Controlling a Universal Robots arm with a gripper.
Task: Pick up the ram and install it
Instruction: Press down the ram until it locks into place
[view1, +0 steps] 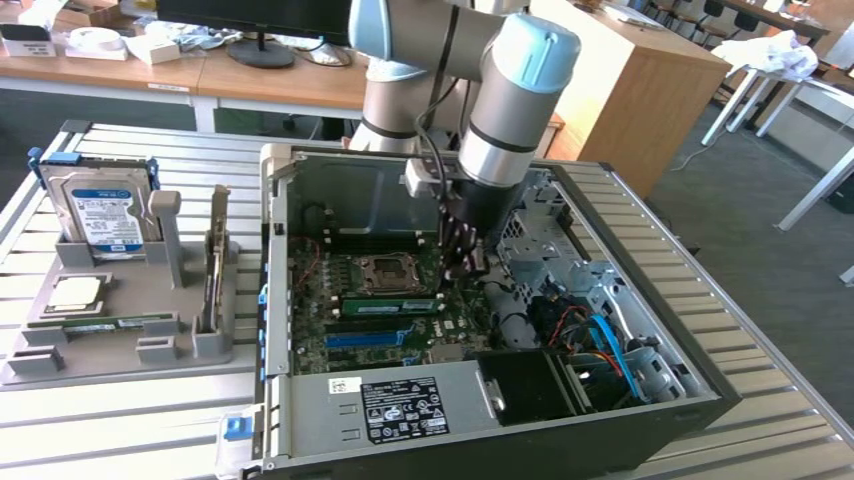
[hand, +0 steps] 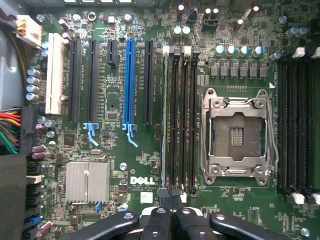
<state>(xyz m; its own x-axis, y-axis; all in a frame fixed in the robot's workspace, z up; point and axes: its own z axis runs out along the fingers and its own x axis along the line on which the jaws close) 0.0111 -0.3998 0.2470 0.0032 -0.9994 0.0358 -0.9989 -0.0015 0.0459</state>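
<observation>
The ram (view1: 391, 303), a narrow green stick with a pale label, stands on edge in a memory slot just in front of the empty processor socket (view1: 383, 270) inside the open computer case. In the wrist view the ram (hand: 164, 115) is seen edge-on in the outermost of the black memory slots (hand: 180, 115). My gripper (view1: 467, 268) hangs inside the case by the end of the stick toward the exterior view's right, slightly above it. Its black fingers (hand: 159, 222) are pressed together with nothing between them, and my gripper (hand: 172, 217) sits over the slots' end.
A grey holder (view1: 120, 350) at the exterior view's left carries a blue-labelled hard drive (view1: 100, 210), a square silver processor (view1: 76, 292), an upright card (view1: 214, 270) and a thin green strip (view1: 107, 322). Case walls, cables (view1: 601, 330) and the power supply (view1: 400, 405) surround the board.
</observation>
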